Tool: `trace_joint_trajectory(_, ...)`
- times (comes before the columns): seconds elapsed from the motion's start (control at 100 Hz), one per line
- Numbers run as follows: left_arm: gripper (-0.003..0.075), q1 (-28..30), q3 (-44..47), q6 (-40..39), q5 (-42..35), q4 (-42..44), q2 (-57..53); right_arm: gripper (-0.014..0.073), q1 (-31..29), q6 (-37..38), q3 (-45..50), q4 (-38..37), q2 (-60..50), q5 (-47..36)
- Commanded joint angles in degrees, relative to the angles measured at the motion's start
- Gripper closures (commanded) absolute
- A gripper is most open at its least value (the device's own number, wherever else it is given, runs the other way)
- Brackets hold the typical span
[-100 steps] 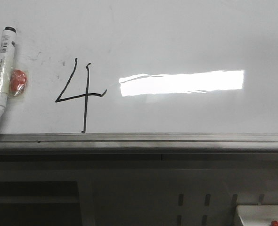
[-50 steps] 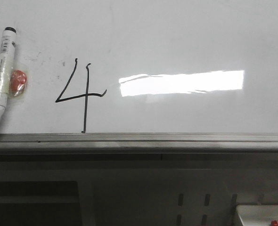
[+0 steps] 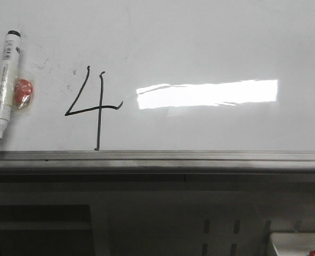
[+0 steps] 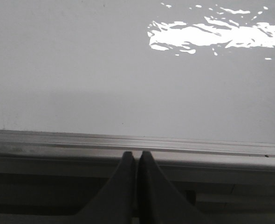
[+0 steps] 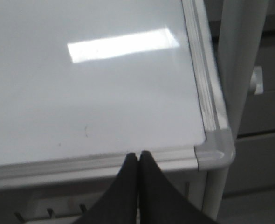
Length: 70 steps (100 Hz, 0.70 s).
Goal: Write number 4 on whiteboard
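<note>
Number 4 (image 3: 92, 109) complete on whiteboard (image 3: 211, 42); marker (image 3: 4, 85) lies beside it. Left gripper (image 4: 137, 156), right gripper (image 5: 138, 155) both pressed together, empty. Judgement: keep both clear of ink.

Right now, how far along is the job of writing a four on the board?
Looks done: the number 4 stands complete on the whiteboard. The marker lies on the board, uncapped. Nothing in hand: the left end effector and right end effector are shut and empty. Nothing visibly remains.

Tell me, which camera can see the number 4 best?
The front view: the whole number 4 shows, black on the whiteboard. Both wrist views show only blank board, with none of the 4.
</note>
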Motion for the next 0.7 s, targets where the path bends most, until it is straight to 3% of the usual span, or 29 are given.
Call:
trace_joint_trajectory(0.0,0.0741,0.16,1.94,-0.55,-2.56,-0.46,-1.46,0.0658,-0.31,0.01,1.28,-0.35,-0.84,0.59)
trace_joint_trajectory(0.69,0.0741,0.16,1.94,-0.55,-2.56,-0.46,-1.46,0.0658,-0.31,-0.28,1.28,-0.35,-0.84,1.73)
